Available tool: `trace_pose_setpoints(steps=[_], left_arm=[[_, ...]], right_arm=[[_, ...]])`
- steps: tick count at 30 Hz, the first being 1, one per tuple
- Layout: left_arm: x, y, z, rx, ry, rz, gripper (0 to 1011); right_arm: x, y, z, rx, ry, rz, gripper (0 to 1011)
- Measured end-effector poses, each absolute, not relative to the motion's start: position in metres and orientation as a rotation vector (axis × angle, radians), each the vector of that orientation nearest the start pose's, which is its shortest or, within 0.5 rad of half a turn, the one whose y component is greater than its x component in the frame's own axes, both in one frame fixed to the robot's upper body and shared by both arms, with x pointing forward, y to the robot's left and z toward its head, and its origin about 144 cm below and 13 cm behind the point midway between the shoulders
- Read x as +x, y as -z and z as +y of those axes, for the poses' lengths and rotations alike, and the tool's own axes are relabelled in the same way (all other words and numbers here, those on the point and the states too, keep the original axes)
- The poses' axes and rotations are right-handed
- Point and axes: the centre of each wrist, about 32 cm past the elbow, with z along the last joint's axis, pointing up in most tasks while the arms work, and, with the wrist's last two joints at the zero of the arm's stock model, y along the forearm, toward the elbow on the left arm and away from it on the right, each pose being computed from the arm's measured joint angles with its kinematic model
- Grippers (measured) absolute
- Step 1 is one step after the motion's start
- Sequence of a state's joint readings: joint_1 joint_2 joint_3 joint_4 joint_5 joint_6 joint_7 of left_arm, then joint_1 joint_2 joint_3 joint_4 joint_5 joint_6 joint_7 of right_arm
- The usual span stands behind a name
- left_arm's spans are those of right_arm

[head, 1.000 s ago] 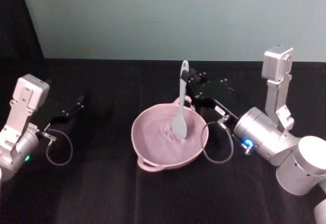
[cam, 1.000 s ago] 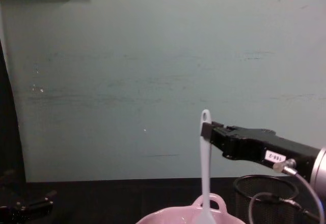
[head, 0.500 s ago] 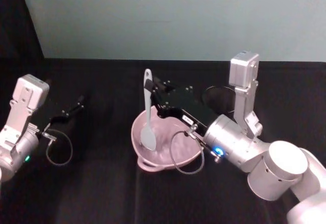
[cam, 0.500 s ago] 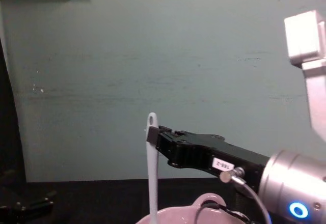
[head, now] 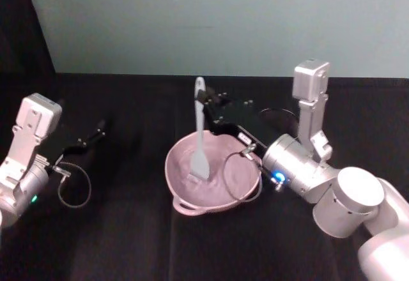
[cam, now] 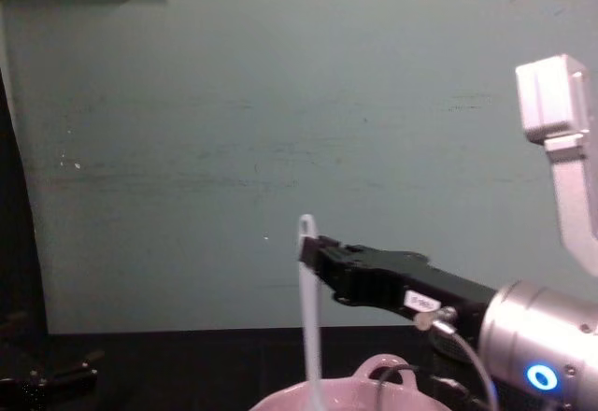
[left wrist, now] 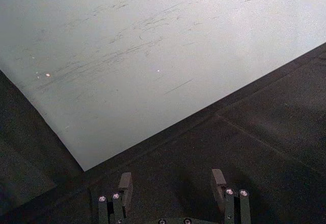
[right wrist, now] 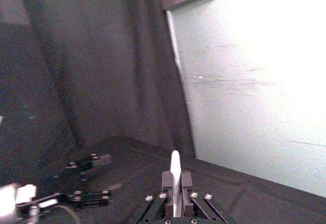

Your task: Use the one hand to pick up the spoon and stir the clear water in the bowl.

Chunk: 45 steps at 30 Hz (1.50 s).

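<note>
The white spoon stands nearly upright, its flat blade down inside the pale pink bowl at the table's middle. My right gripper is shut on the spoon's handle near its top, reaching in from the right. From the chest, the spoon rises out of the bowl with the right gripper clamped just below its tip. In the right wrist view the spoon handle pokes up between the closed fingers of the right gripper. My left gripper is parked at the far left, and in the left wrist view the left gripper stands open.
Black cloth covers the table, and a teal wall rises behind it. A black wire-mesh cup stands behind my right arm, mostly hidden. A grey cable loop hangs from my right wrist over the bowl's right rim.
My right gripper swept the spoon from the bowl's right side to its left side, then back toward the middle. The left arm stayed still.
</note>
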State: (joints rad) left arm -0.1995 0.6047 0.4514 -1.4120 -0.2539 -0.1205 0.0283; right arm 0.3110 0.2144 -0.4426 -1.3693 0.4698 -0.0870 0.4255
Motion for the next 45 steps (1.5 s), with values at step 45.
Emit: trace_pose_setpoints(steps=[45], left_arm=[[0.489, -1.140, 0.310, 0.305, -1.248, -0.285, 1011]], right_arm=[[0.517, -1.166, -0.156, 0.180, 0.728, 0.011, 103]])
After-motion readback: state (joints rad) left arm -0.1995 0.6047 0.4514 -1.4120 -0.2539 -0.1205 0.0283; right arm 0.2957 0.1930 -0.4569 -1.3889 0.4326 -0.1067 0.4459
